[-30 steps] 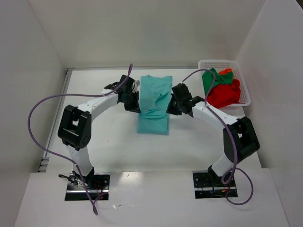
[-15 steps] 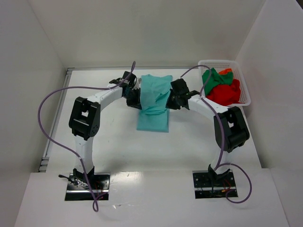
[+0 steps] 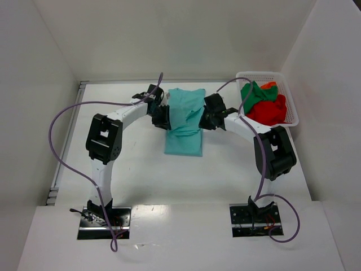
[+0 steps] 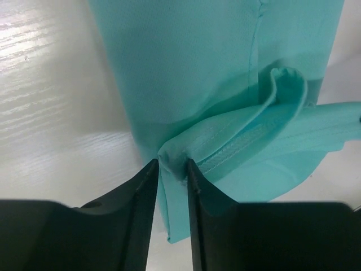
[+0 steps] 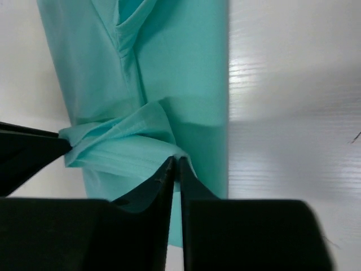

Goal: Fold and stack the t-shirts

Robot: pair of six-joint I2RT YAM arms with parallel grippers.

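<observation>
The teal t-shirt [image 3: 184,120] lies as a long folded strip in the middle of the table. My left gripper [image 3: 162,119] is slightly open at its left edge, with a bunched fold of teal cloth [image 4: 172,159] between the fingertips. My right gripper [image 3: 206,120] is shut on its right edge, pinching a thin fold [image 5: 176,160]. Both are at the lifted fold over the strip's middle. A dark green t-shirt [image 3: 251,93], a red one [image 3: 267,112] and a bit of an orange one [image 3: 269,85] lie heaped in the basket.
The white plastic lattice basket [image 3: 291,100] stands at the back right, against the right wall. White walls close in the table at the back and both sides. Purple cables loop off both arms.
Both grippers have moved towards the back of the table with the teal shirt's edges, carrying the fold farther up the strip. The near end of the shirt has drawn back a little.
</observation>
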